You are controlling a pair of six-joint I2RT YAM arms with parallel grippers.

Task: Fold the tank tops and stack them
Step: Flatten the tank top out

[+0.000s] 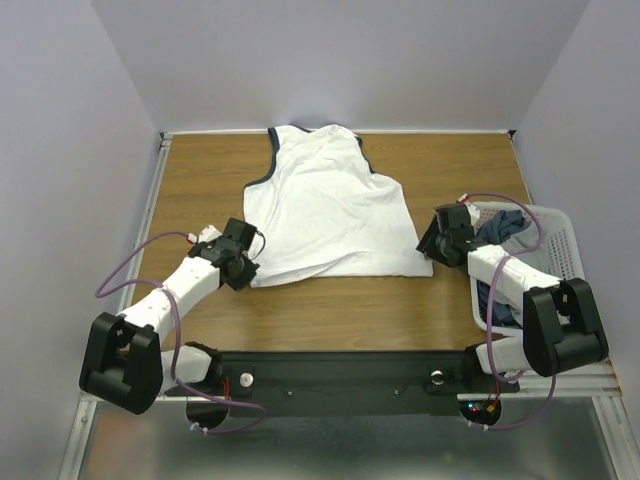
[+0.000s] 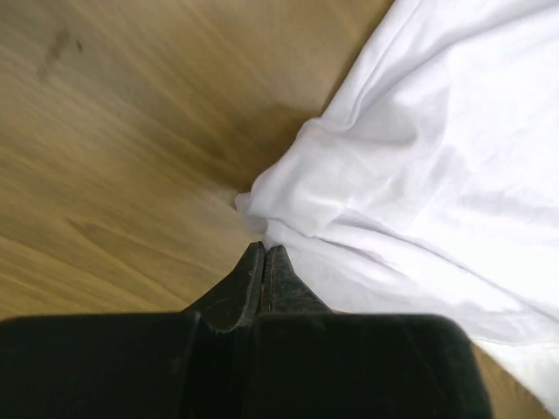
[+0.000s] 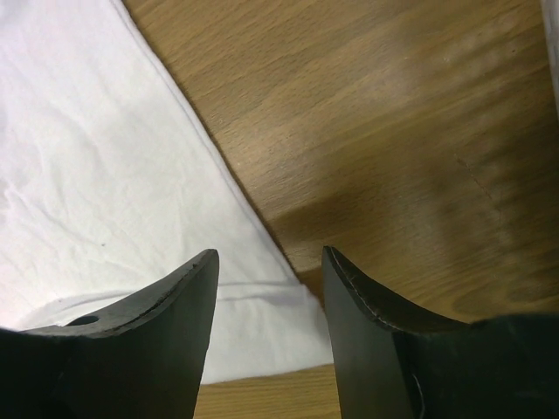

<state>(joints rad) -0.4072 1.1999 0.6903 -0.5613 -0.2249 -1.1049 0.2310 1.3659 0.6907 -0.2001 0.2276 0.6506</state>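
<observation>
A white tank top (image 1: 330,210) with navy-edged neck and armholes lies flat on the wooden table (image 1: 200,180), neck toward the back, its print not showing. My left gripper (image 1: 248,272) is at its near left corner. In the left wrist view, that gripper (image 2: 264,249) is shut, with the bunched corner of the white cloth (image 2: 437,175) pinched at its tips. My right gripper (image 1: 428,245) is open, just above the near right corner. In the right wrist view, the hem corner (image 3: 87,175) lies between and below that gripper's (image 3: 270,253) fingers. Dark blue cloth (image 1: 505,228) lies in the basket.
A white plastic mesh basket (image 1: 565,235) stands at the right edge of the table, beside my right arm, with dark tops piled inside. White walls close the table in at the back and both sides.
</observation>
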